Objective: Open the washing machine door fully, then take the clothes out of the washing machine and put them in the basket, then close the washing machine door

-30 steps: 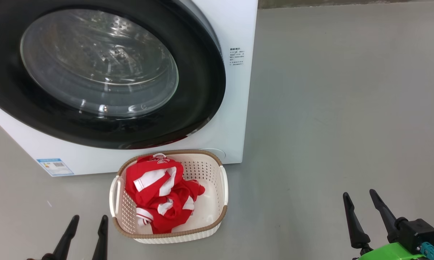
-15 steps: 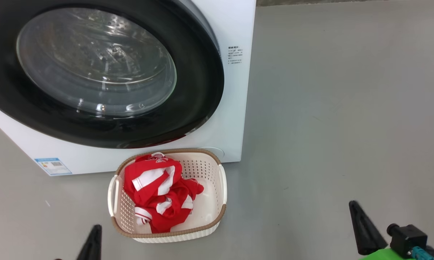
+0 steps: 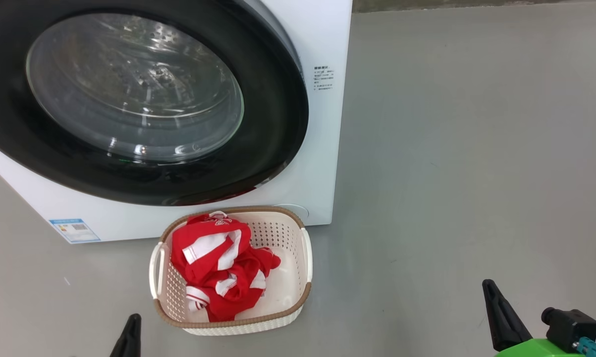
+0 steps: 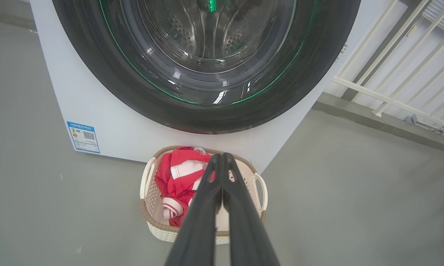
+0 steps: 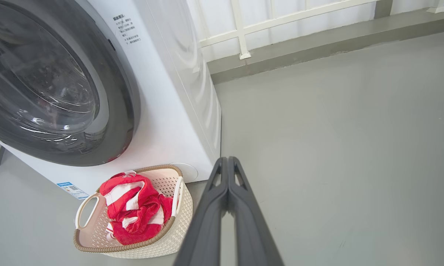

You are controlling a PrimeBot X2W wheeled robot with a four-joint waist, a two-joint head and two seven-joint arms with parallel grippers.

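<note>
Sitting on the grey floor [image 3: 451, 173] at the 6 o'clock side of the washing machine door [image 3: 278, 114], the basket [image 3: 238, 323] is cream-white and perforated, with a brown woven-look rim and a pale handle on each short side. Its far side lies just before the foot of the washing machine [image 3: 320, 168]; whether the two touch cannot be told. The clothes [image 3: 218, 267], bright red with white stripes and panels, are bunched in the basket's 9 o'clock half and leave bare plastic toward 3 o'clock. The door is a broad glossy black ring around a bulging clear window [image 3: 134, 89], lying flat against the white front, with the steel drum visible behind the glass. A small blue label [image 3: 75, 230] sits on the front at the door's 7 o'clock.

A second ago each gripper showed two spread fingers in the head view. Now the left gripper [image 4: 222, 157] and the right gripper [image 5: 227, 159] are both clenched with fingertips pressed together, grasping nothing, and each shows as a single dark wedge lower in that view. Basket, clothes and door lie as they did.

In the head view the basket's long axis runs roughly from 9 to 3 o'clock, along the machine's front, with its handles at 9 and 3. Both grippers point near 12 o'clock, the left at 7 o'clock of the basket and the right well apart at 4 o'clock.
</note>
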